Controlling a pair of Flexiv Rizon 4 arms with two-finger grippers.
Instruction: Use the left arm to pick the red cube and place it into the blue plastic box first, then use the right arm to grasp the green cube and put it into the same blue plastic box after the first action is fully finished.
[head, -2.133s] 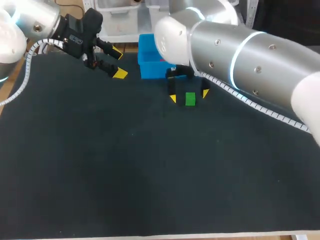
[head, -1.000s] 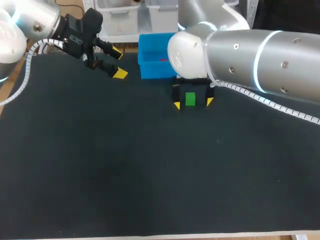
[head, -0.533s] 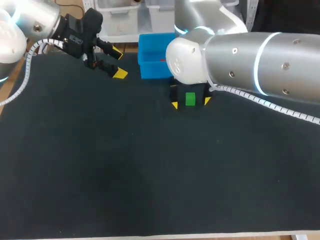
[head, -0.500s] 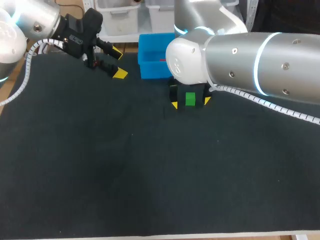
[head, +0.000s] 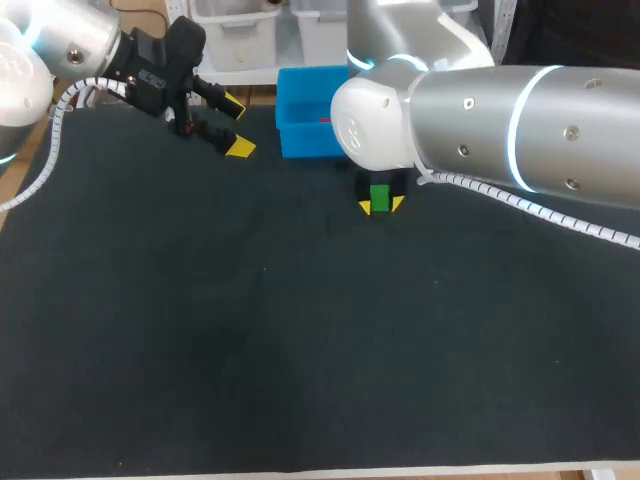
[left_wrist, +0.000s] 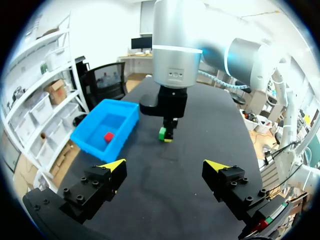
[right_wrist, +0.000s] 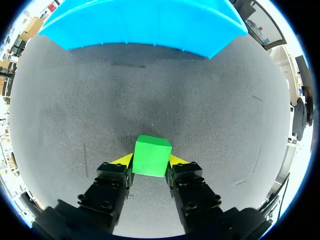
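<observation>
Right wrist view: the right gripper (right_wrist: 150, 161) is clamped on the green cube (right_wrist: 152, 150), with one yellow tip pressed against each of two opposite sides. The cube sits low over the black table (right_wrist: 225, 115) (whether it touches the surface or is a shade above it, I cannot tell). Ahead of the gripper, apart from the cube, stands the near wall of the blue plastic box (right_wrist: 145, 25).

In the head view the right arm comes in from the right side and reaches nearly to the middle. Its gripper points down at the cube, just in front of the box. The box stands at the far edge of the table, and a small red patch shows inside it.

The left wrist view makes that clear: the red cube (left_wrist: 107, 136) lies on the floor of the blue box. The left gripper (left_wrist: 165, 166) has its fingers spread wide, with nothing between them. In the head view it hangs over the far left part of the table, to the left of the box and clear of it.
</observation>
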